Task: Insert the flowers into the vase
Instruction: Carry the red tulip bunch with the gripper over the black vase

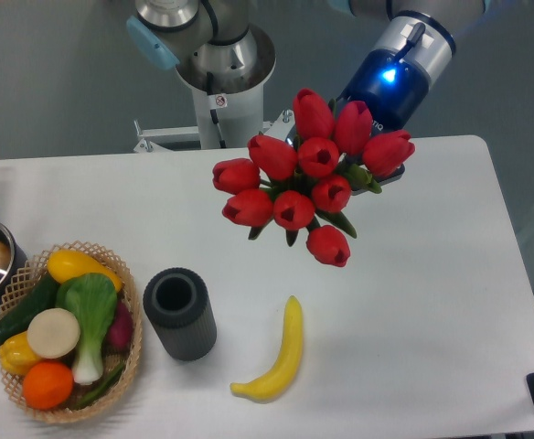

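- Silver-grey cylindrical arm base column [219, 91] with pale blue joint cap and a small red-and-white sticker.
- Glossy blue wrist housing [388, 84] with a lit blue light, silver-white segment above it.

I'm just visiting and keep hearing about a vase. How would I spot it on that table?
Start at the woven basket of vegetables at the near left of the white table. Right beside it, left of the banana, stands the vase: a short, dark grey, ribbed cylinder, open-topped and empty.
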Controlling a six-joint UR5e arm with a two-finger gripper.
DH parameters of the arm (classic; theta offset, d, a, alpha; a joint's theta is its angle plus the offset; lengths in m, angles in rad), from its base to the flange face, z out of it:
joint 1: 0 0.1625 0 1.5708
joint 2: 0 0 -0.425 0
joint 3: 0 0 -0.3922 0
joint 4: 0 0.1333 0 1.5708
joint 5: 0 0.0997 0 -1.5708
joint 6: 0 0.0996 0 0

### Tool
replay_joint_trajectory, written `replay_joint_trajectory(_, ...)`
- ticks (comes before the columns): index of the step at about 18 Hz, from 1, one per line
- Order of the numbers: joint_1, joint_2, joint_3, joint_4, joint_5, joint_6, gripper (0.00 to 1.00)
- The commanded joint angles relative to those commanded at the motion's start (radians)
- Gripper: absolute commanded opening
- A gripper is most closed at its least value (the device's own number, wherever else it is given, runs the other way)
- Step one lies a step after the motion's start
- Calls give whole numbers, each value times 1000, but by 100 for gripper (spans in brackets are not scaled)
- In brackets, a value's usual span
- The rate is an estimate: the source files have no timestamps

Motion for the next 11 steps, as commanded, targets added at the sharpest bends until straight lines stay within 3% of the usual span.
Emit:
replay_joint_trajectory(7,-3,0,-8,28,2,2,18)
replay_joint_trajectory(11,-46,-18,-8,63,-5,0,18)
